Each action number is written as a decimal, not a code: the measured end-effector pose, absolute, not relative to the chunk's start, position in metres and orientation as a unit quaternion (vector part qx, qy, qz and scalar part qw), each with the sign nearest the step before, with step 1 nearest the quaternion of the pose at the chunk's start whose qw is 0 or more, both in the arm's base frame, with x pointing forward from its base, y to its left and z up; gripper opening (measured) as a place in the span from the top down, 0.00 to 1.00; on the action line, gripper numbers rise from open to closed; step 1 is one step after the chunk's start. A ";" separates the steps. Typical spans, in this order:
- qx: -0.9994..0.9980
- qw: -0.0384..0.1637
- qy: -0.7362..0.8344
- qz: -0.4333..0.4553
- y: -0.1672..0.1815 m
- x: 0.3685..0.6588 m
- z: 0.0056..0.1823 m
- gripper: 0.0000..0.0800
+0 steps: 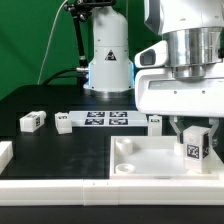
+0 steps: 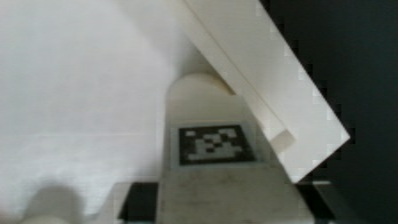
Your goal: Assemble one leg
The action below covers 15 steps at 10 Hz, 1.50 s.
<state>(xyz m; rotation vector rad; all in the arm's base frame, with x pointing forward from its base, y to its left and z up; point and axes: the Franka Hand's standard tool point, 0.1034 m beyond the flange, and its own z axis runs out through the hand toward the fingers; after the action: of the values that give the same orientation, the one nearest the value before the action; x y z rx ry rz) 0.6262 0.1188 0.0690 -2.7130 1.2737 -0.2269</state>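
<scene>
My gripper (image 1: 193, 133) is shut on a leg (image 1: 194, 144), a small white block with a black-and-white tag. It holds the leg upright over the large white square panel (image 1: 150, 160), near the corner at the exterior view's right. In the wrist view the leg (image 2: 217, 140) stands between the dark fingers (image 2: 143, 200) and reaches to the panel's raised edge (image 2: 267, 70). Two more legs lie on the black table at the exterior view's left, one (image 1: 32, 121) further left and one (image 1: 63, 123) beside the marker board. A fourth leg (image 1: 154, 120) shows partly behind the gripper.
The marker board (image 1: 107, 119) lies flat behind the panel. The robot base (image 1: 107, 60) stands at the back. A white part (image 1: 4, 153) lies at the exterior view's left edge. A white ledge (image 1: 60, 188) runs along the front.
</scene>
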 end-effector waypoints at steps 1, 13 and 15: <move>-0.874 0.072 0.476 -0.072 0.118 0.626 0.069 0.63; -0.986 0.044 0.136 -0.089 0.123 0.627 0.071 0.19; -0.994 0.035 0.052 -0.093 0.123 0.628 0.072 0.19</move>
<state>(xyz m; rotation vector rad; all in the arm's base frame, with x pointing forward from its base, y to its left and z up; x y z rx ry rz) 0.6276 0.1231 0.0716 -3.0540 0.1604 -0.2857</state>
